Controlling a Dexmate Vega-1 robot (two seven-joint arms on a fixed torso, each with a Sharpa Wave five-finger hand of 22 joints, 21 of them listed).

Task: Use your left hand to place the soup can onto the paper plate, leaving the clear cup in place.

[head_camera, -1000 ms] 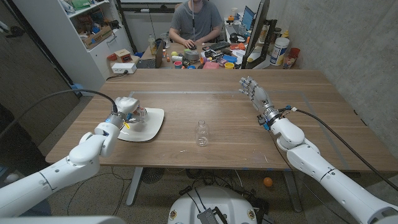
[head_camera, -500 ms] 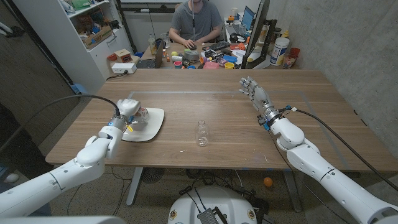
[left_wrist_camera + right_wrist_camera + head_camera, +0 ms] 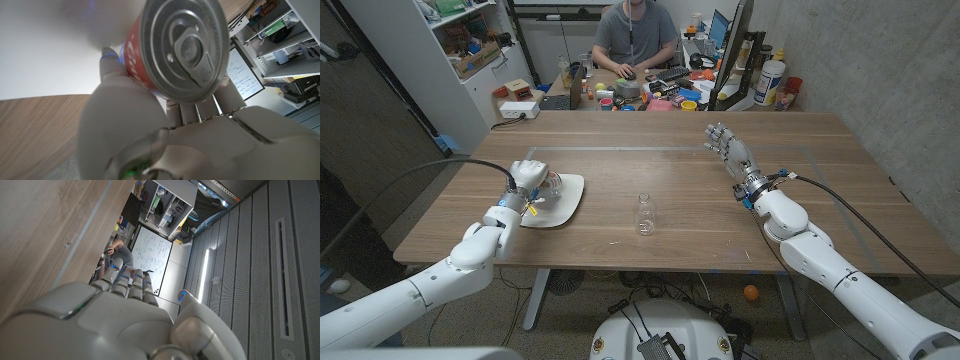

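The soup can, red-labelled with a silver pull-tab lid, sits in the grip of my left hand between thumb and fingers. In the head view that left hand holds the soup can just over the white paper plate at the table's left; whether the can touches the plate I cannot tell. The paper plate looks white and blurred behind the can. The clear cup stands upright mid-table, apart from both hands. My right hand stays at the far right with fingers apart, holding nothing.
A person sits behind the far edge at a cluttered desk. Shelves stand at the back left. Bare wood lies between the cup and my right arm. My right hand shows beside the tabletop.
My left hand has carried the soup can a little to the right, further over the paper plate. The cup and the right hand have not moved.
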